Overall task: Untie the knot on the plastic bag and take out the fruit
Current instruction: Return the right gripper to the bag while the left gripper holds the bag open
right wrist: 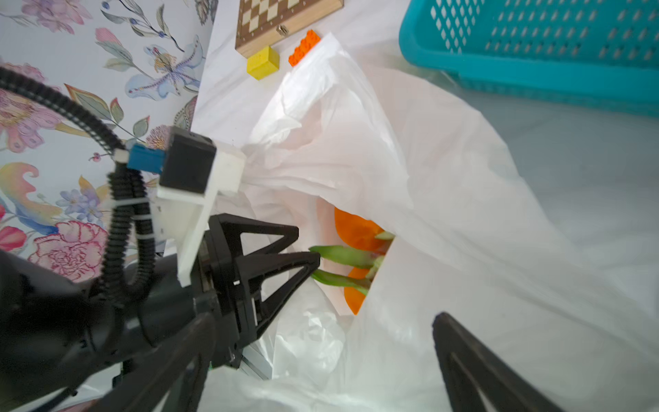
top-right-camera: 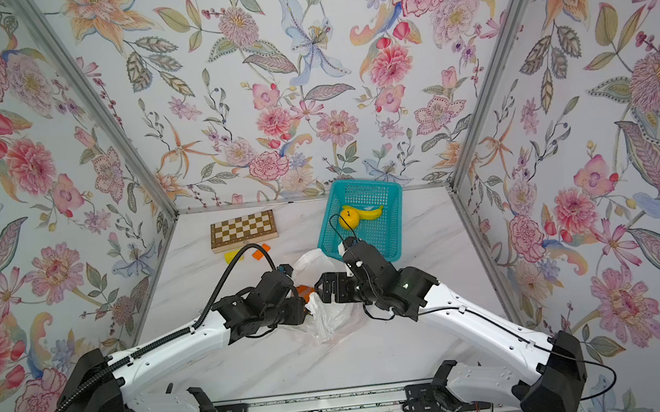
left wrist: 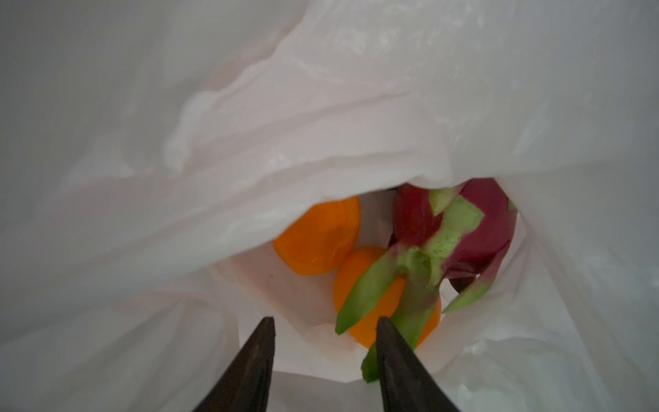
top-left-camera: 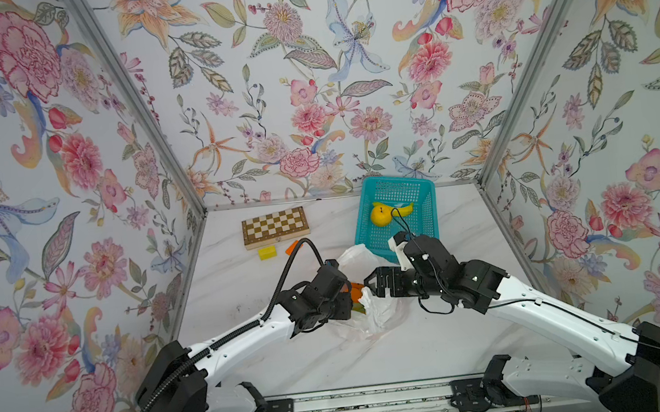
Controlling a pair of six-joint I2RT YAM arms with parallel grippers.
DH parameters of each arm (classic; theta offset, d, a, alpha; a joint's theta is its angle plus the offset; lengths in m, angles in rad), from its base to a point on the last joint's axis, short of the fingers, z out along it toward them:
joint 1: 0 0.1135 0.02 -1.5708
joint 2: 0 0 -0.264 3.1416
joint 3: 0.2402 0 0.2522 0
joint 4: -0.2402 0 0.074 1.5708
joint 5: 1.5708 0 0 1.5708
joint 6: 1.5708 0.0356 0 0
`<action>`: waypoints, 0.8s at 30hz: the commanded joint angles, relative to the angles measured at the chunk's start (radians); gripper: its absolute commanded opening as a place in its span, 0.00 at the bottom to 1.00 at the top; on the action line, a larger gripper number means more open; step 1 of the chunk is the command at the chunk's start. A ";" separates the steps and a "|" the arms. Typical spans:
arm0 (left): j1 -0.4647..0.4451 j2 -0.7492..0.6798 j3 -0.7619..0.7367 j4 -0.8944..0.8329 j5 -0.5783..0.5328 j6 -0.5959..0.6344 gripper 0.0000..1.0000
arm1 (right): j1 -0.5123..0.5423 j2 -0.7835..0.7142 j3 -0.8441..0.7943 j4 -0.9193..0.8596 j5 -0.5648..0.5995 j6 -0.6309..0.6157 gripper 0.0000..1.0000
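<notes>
Left wrist view: the left gripper [left wrist: 324, 321] holds its jaws half open inside the mouth of the plastic bag [left wrist: 321, 125], gripping nothing clearly. One jaw touches a green scale of the dragon fruit [left wrist: 463, 228], which lies beside two oranges [left wrist: 317, 235]. The bag lies on a white marble surface [top-left-camera: 377, 356] near a teal basket [top-left-camera: 428, 205], with floral walls [top-left-camera: 308, 92] around. The right gripper [top-left-camera: 370, 284], jaws wide and empty, hovers over the bag. Both arms reach inward.
</notes>
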 commanded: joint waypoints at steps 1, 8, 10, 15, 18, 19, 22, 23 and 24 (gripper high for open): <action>-0.015 -0.034 -0.042 0.044 0.016 -0.043 0.50 | 0.034 -0.032 -0.076 0.015 0.075 0.099 0.95; -0.027 -0.034 -0.087 0.080 -0.003 -0.062 0.66 | 0.120 -0.022 -0.217 0.069 0.131 0.160 0.92; -0.027 -0.036 -0.078 0.087 -0.016 -0.060 0.68 | 0.135 -0.012 -0.235 0.072 0.137 0.166 0.89; -0.025 -0.028 -0.032 0.097 -0.068 -0.022 0.76 | 0.166 0.004 -0.249 0.077 0.141 0.174 0.82; -0.022 0.008 0.011 0.082 -0.112 -0.002 0.79 | 0.170 0.004 -0.248 0.078 0.148 0.177 0.80; -0.020 0.021 0.022 0.076 -0.117 -0.006 0.80 | 0.170 0.003 -0.248 0.080 0.149 0.177 0.80; -0.011 0.071 0.050 0.065 -0.129 -0.018 0.81 | 0.170 -0.002 -0.241 0.076 0.158 0.178 0.80; -0.011 0.085 0.053 0.075 -0.132 -0.010 0.80 | 0.169 -0.005 -0.239 0.072 0.162 0.177 0.81; -0.011 0.098 0.055 0.084 -0.137 -0.005 0.80 | 0.169 -0.007 -0.235 0.069 0.168 0.177 0.81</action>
